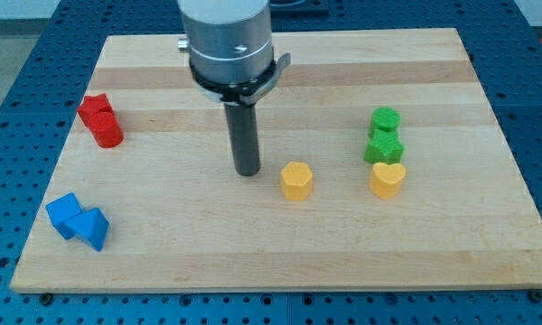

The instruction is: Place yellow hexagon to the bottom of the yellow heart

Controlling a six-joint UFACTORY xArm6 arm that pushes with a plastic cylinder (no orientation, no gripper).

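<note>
Board: a pale wooden board [280,244] lies on a blue perforated table [18,54].
Landmark: the yellow heart [387,180] sits right of the board's centre.
Yellow hexagon: the yellow hexagon [296,181] stands to the view's left of the heart, level with it and well apart.
My tip: my tip [247,171] rests on the board just beyond the hexagon, on the side away from the heart, with a narrow gap between them.
Pincer: the arm carries only a dark rod, so it has hold of nothing.
Green blocks: a green star [384,148] touches the heart's top edge; another green block [386,119], shape unclear, sits just above it.
Red blocks: two red blocks [100,120], touching, lie far to the heart's left, higher up.
Blue blocks: two blue blocks [78,220], touching, lie far to the heart's left, lower down.
</note>
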